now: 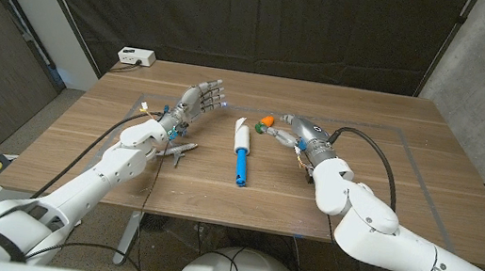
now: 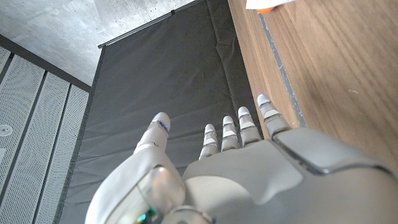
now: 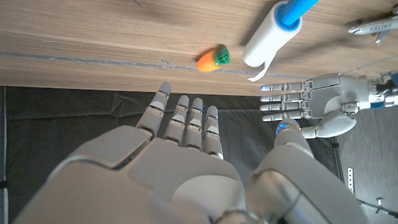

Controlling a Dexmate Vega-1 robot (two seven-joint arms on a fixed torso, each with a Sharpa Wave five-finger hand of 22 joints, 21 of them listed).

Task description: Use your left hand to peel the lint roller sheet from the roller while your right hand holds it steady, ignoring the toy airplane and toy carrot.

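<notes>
The lint roller [image 1: 242, 141] lies in the middle of the table, white roll toward the far side and blue handle [image 1: 241, 168] toward me. A loose corner of sheet [image 3: 258, 76] curls off the roll's far end [image 3: 268, 38]. My left hand [image 1: 198, 101] hovers left of the roll, fingers spread, holding nothing; its outstretched fingers [image 2: 249, 127] point past the table's edge. My right hand [image 1: 296, 134] is right of the roll, fingers [image 3: 186, 121] straight and empty. The toy carrot [image 1: 266, 121] [image 3: 212, 58] sits between the roll and my right hand. The grey toy airplane [image 1: 181, 152] [image 3: 373, 26] lies near my left forearm.
A white box [image 1: 135, 57] with a cable stands at the table's far left corner. Thin tape lines [image 1: 410, 159] mark a rectangle on the wooden table [image 1: 380, 107]. A black curtain hangs behind the far edge. My left hand [image 3: 323, 109] shows across from the right wrist camera.
</notes>
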